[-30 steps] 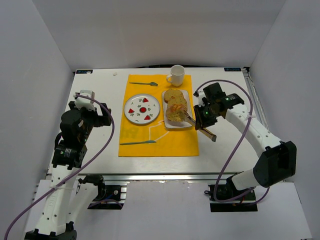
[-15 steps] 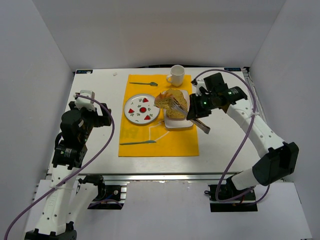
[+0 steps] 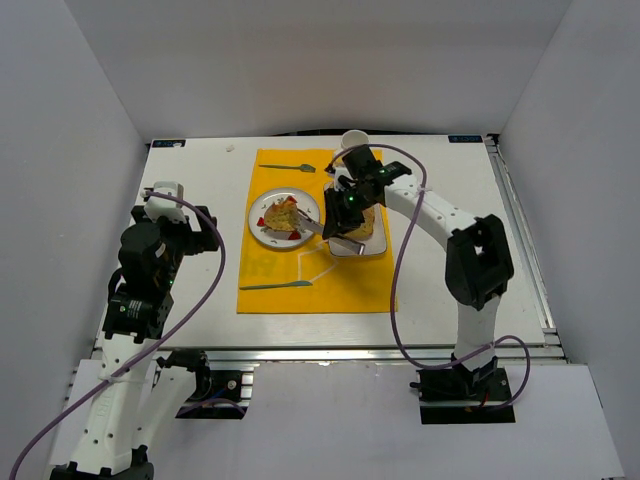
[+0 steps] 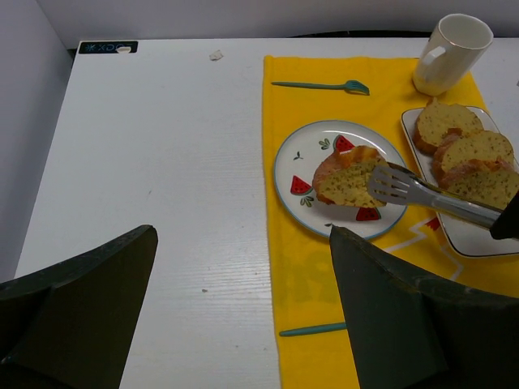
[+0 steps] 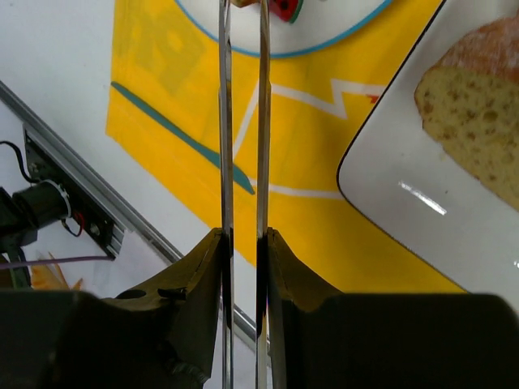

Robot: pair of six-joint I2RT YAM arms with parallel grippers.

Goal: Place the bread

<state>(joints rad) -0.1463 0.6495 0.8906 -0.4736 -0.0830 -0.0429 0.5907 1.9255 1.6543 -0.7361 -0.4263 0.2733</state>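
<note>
My right gripper is shut on metal tongs. The tongs grip a bread slice over the round watermelon-patterned plate. In the left wrist view the slice sits in the tongs at the plate's right half; I cannot tell whether it touches. The right wrist view shows my gripper clamping the tong blades. More bread slices lie on the white tray. My left gripper is open and empty over bare table, left of the mat.
A yellow placemat lies under the plate and the tray. A white mug stands behind the tray. A teal fork lies at the mat's far edge, a teal knife near its front.
My right arm lifted the bread slice from the tray with the tongs and swung it left over the round plate. The left arm has barely moved.
</note>
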